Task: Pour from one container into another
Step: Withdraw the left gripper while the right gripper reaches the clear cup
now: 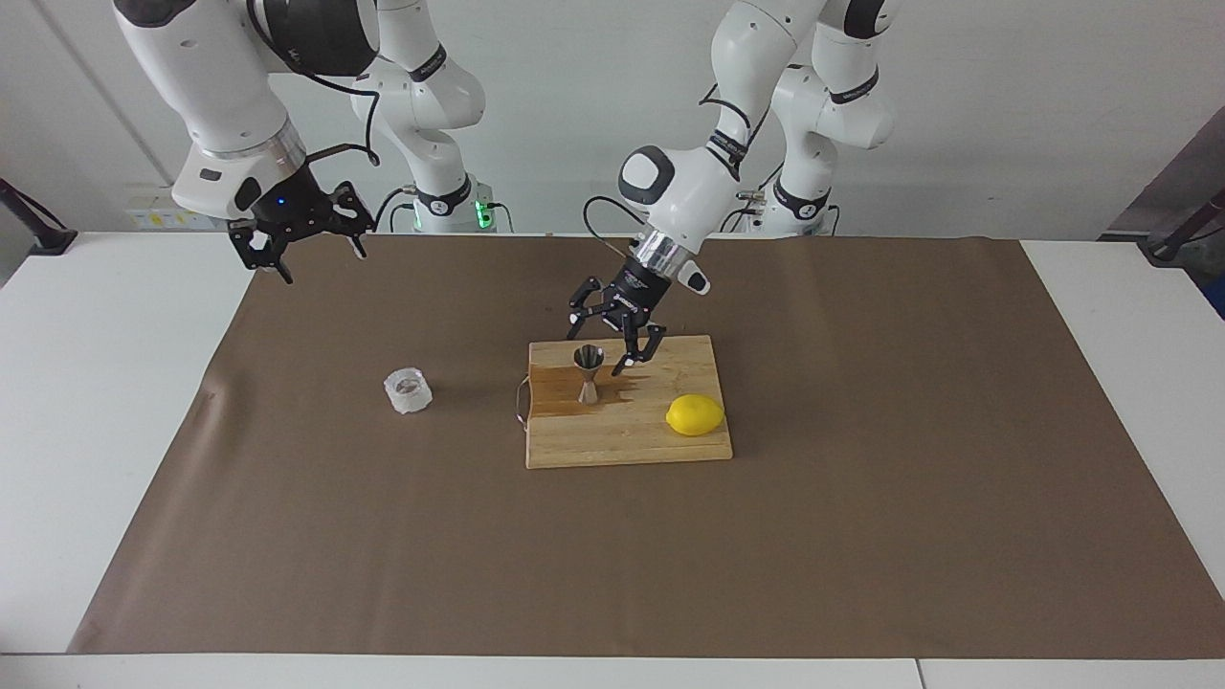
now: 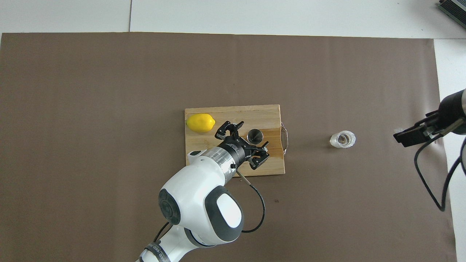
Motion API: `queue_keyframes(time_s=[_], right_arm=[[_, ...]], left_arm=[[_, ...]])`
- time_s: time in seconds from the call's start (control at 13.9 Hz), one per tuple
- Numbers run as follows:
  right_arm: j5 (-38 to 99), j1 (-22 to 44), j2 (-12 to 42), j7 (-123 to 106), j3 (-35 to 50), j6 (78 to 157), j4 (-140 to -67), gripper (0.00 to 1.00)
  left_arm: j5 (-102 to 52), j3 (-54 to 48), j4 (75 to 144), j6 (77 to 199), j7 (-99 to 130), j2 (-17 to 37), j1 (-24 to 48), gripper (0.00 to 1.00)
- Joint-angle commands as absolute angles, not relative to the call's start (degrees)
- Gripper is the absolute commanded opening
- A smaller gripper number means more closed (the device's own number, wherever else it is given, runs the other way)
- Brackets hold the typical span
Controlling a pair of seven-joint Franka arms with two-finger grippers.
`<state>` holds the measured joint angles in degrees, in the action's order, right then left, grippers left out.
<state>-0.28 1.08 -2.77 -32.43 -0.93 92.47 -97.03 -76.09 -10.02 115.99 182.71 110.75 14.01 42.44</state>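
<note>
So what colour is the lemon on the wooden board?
Bright yellow. The lemon lies on the cutting board; the facing view shows it best.

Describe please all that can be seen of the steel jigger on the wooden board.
The jigger is small, shiny steel, two cones joined at a narrow waist. It stands upright, mouth up, on the wooden cutting board, on a darker wet-looking patch toward the handle end. Nothing grips it: the left tool hangs open just beside its rim.

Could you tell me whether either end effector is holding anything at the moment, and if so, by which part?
Nothing is held. The left end effector is open above the jigger, which stands free on the cutting board. The right end effector hangs open and empty.
</note>
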Motion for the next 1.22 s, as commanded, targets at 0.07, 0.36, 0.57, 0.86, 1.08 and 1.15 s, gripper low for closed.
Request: queue_keyframes(time_s=[0.07, 0.36, 0.57, 0.86, 1.08, 1.15], right_arm=[[0.9, 0.8, -8.2, -50.4, -0.9, 100.2, -108.0, 1.00], [1.2, 0.7, -7.3, -65.6, -0.8, 104.7, -113.2, 1.00], [1.2, 0.9, -6.9, -72.6, -0.8, 111.3, -118.6, 1.00], [0.1, 2.6, -6.9, -73.8, -0.4, 111.8, -119.8, 1.00], [0.1, 2.6, -6.0, -83.3, -0.4, 118.3, -123.6, 1.00], [0.3, 2.5, -5.6, -85.1, -0.4, 121.4, -125.7, 1.00]], left_arm=[[-75.9, -9.1, 118.8, 180.4, 104.4, 6.0, 40.4, 1.00], [-75.3, -8.9, 119.7, 170.5, 94.3, 1.2, 31.3, 1.00], [-62.2, -8.8, 118.6, 159.8, 91.0, 0.9, 23.2, 1.00], [-28.9, -8.9, 114.4, 147.9, 89.7, 1.9, 15.8, 1.00], [-15.2, -8.9, 113.2, 143.7, 83.1, 2.1, 12.3, 1.00], [-13.1, -8.9, 113.2, 142.8, 79.7, 2.1, 11.3, 1.00]])
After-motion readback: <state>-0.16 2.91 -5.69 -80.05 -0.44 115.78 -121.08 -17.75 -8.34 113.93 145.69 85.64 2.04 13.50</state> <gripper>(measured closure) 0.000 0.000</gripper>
